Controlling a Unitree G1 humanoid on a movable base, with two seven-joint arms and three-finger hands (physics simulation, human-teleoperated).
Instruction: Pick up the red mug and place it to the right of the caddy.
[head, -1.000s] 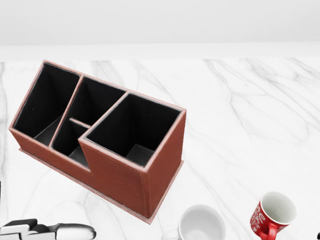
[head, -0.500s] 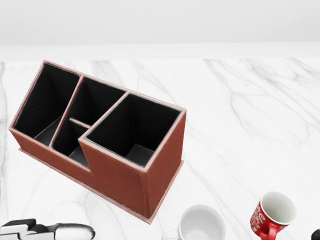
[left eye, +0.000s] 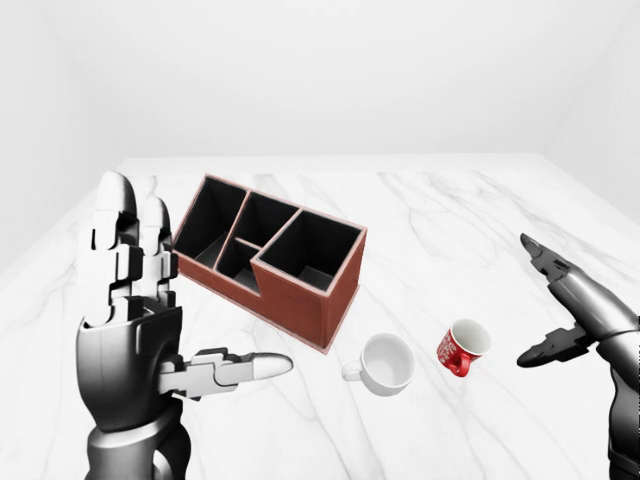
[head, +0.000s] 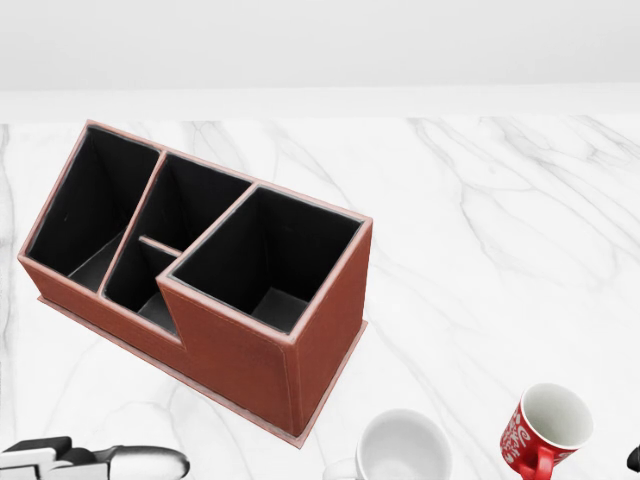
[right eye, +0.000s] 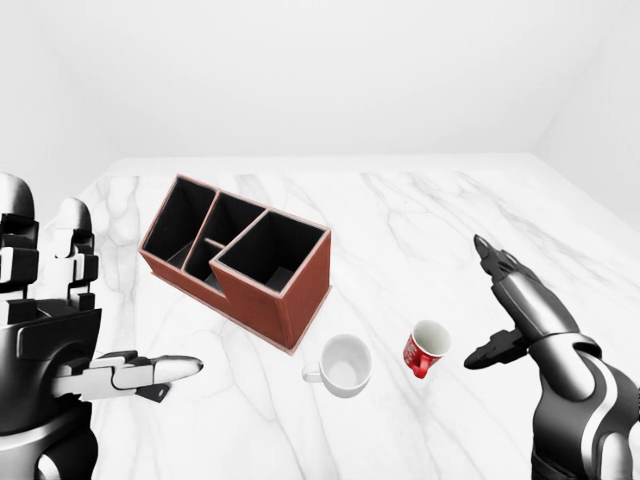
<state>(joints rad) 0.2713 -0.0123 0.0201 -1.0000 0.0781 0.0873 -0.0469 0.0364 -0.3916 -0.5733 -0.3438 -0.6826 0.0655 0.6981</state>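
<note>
Red mug (left eye: 463, 347) stands upright near the desk's (left eye: 440, 220) near edge, beside white mug (left eye: 385, 363). Right robot hand (right eye: 495, 305) spread, empty; a careless reach could knock it over.

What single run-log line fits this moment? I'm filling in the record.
stage: reaching | red mug: upright on table, right of white mug | caddy: empty | right hand: open, beside red mug, apart | left hand: open, raised

A small red mug with white print (right eye: 427, 349) stands on the white marble bench (right eye: 420, 230), just beside a white ceramic mug (right eye: 343, 365). The open right hand (right eye: 497, 305) hovers near it. A brown compartmented caddy (right eye: 238, 261) sits upper left.
</note>
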